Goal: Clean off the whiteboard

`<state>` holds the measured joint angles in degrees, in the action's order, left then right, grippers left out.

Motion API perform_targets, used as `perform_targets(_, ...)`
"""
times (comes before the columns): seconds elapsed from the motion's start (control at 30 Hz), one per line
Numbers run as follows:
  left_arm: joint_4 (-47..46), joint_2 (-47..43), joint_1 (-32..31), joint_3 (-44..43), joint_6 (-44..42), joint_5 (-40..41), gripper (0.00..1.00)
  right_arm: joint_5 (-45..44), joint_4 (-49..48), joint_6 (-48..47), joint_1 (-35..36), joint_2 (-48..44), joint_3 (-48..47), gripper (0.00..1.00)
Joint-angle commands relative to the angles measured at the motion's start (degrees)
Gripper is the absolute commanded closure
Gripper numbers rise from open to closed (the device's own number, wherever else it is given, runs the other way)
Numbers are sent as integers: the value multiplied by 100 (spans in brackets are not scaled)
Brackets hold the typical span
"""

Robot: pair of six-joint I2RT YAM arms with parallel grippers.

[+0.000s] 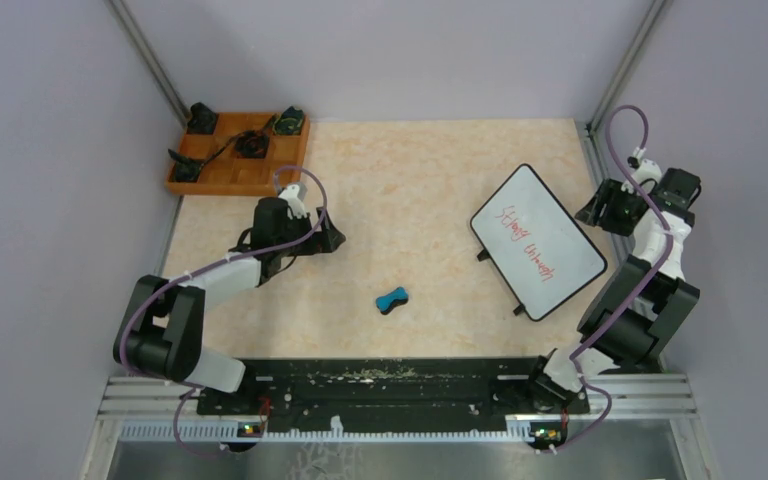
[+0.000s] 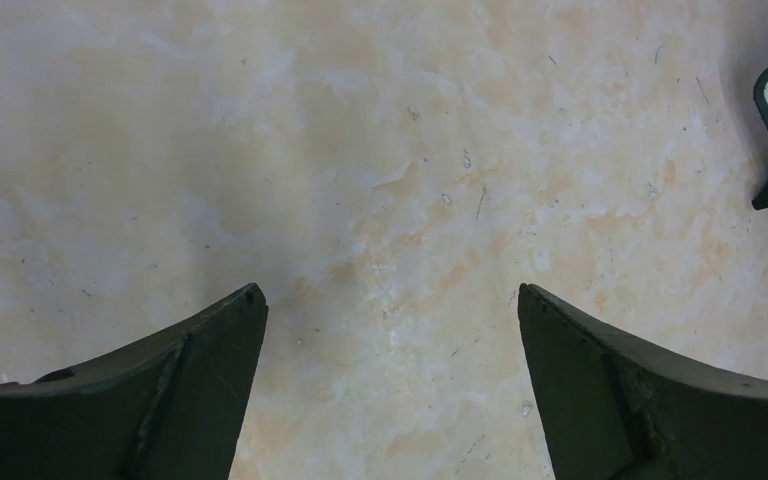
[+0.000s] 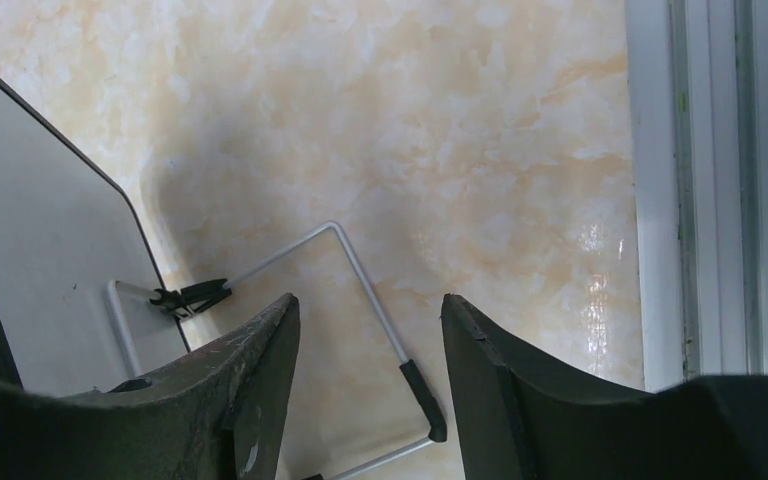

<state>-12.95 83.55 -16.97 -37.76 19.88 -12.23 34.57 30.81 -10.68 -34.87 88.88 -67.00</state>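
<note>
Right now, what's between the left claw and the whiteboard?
In the top view, only bare beige marbled tabletop separates the left claw from the black-framed white whiteboard; the small blue eraser lies off that line, toward the near edge.

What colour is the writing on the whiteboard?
Red; the whiteboard shows it best in the top external view.

Beige marbled tabletop (image 1: 410, 190) w/ plain lavender walls (image 1: 390, 50) on 3 sides, even light.

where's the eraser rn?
Top view: the blue eraser lies loose on the table, front of centre, left of the whiteboard and clear of it.
</note>
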Motion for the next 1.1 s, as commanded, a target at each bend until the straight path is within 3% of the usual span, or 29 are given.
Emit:
perform_targets(0.0, -179, -141, 27, 68, 44, -140, 1, 264, -263, 15, 34, -260, 21, 45)
perform_targets(0.8, -174, -195, 32, 191, 208, -518, 1, 471, -184, -60, 33, -242, 41, 45)
perform_targets(1.07, -337, -294, 21, 269, 279, -1052, 2, 402, 25, -211, 33, -699, -83, 44)
